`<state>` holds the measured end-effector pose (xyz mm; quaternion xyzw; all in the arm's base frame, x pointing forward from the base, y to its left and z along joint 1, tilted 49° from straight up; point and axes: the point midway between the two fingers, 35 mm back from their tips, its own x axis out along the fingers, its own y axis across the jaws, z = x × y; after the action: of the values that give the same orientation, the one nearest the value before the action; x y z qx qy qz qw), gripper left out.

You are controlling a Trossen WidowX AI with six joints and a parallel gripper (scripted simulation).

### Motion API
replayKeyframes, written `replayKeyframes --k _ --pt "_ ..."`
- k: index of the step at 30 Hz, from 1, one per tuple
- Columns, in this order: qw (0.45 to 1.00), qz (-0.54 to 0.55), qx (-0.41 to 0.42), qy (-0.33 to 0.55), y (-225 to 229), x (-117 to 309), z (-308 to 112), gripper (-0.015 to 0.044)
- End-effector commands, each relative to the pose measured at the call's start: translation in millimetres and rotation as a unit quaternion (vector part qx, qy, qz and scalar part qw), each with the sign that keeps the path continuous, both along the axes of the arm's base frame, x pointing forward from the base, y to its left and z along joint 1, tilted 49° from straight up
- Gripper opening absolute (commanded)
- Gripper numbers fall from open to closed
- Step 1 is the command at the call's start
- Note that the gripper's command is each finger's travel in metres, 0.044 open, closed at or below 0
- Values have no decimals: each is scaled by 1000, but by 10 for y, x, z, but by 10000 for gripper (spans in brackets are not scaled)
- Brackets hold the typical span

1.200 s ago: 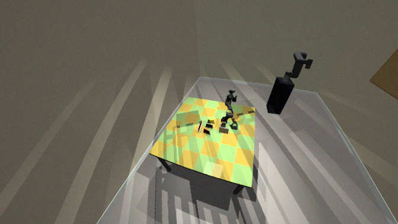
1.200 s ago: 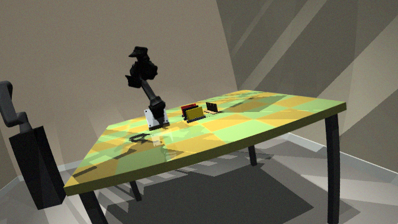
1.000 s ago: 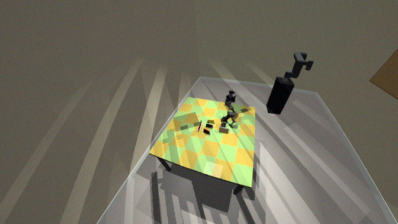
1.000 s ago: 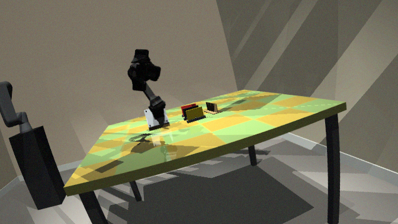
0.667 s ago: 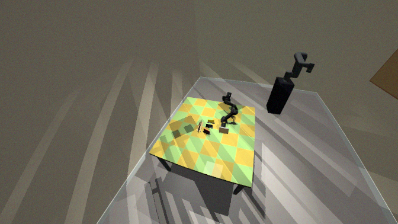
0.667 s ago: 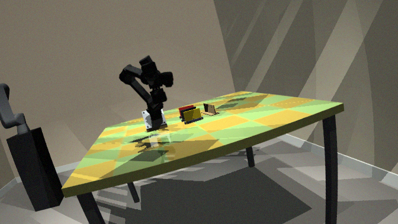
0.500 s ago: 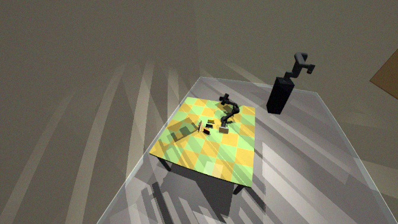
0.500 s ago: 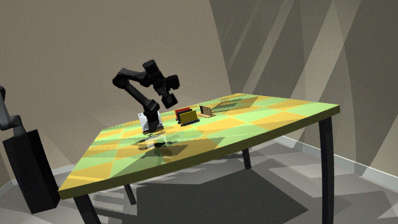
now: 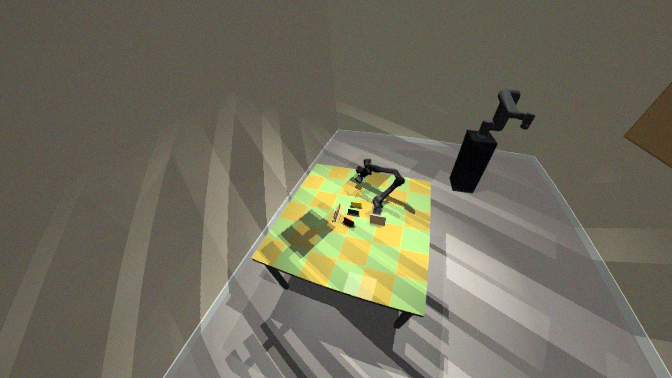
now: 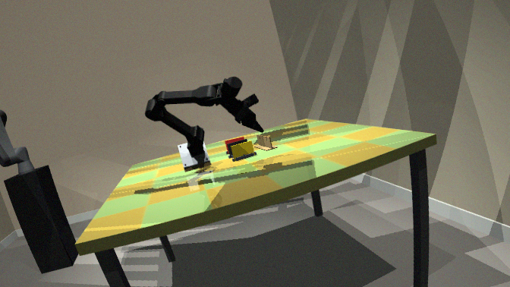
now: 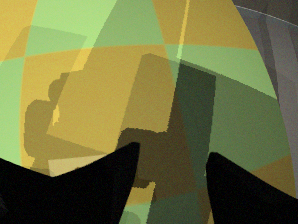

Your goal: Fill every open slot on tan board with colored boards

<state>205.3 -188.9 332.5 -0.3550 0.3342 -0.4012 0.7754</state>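
Top view: the claw [image 9: 358, 177] [image 10: 262, 130] [image 11: 173, 155] is held above the tabletop [image 9: 410, 240] [image 10: 266, 191] [image 11: 100, 100], toward the far edge and well apart from the boards. It is partly open, and only tabletop and shadow are seen between its fingertips in the wrist view; nothing is gripped.

The tan board [image 9: 337, 213] [image 10: 264, 141] is stood upright just left of the tabletop's middle as seen from the top. Its slots are too small there to be counted. Beside it, on the side toward the arm's white plate [image 9: 377, 220] [image 10: 186, 157], three colored boards are placed in a row: the yellow board [image 9: 356, 204] [image 10: 243, 150] nearest the far edge, the dark board [image 9: 353, 212] [image 10: 230, 149] in the middle, and the red board [image 9: 348, 220] [image 10: 235, 140] nearest the front edge. All three are kept upright and apart from the tan board.

In the exterior view, the claw is pointed down at a slant. Beyond the tabletop's right edge, seen from the top, another arm [image 9: 507, 104] [image 10: 5, 142] is mounted on a black pedestal [image 9: 472, 162] [image 10: 42, 224].
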Motion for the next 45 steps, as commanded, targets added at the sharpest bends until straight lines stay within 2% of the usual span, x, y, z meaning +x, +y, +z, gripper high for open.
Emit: replayKeyframes --k 1,4,13,18,23,30,35,45 --pt "995 49 81 23 294 336 -348 186" --pt "986 66 145 55 569 506 -663 186" --pt "958 42 242 151 1299 562 -1342 186" --pt "944 -4 253 211 1607 409 -1577 186" --pt "937 -75 207 272 1930 137 -1686 186" --pt "937 -79 202 275 1921 136 -1704 186" --pt "928 -109 165 315 1461 222 -2111 186" --pt "928 -110 163 317 1337 215 -2241 186"
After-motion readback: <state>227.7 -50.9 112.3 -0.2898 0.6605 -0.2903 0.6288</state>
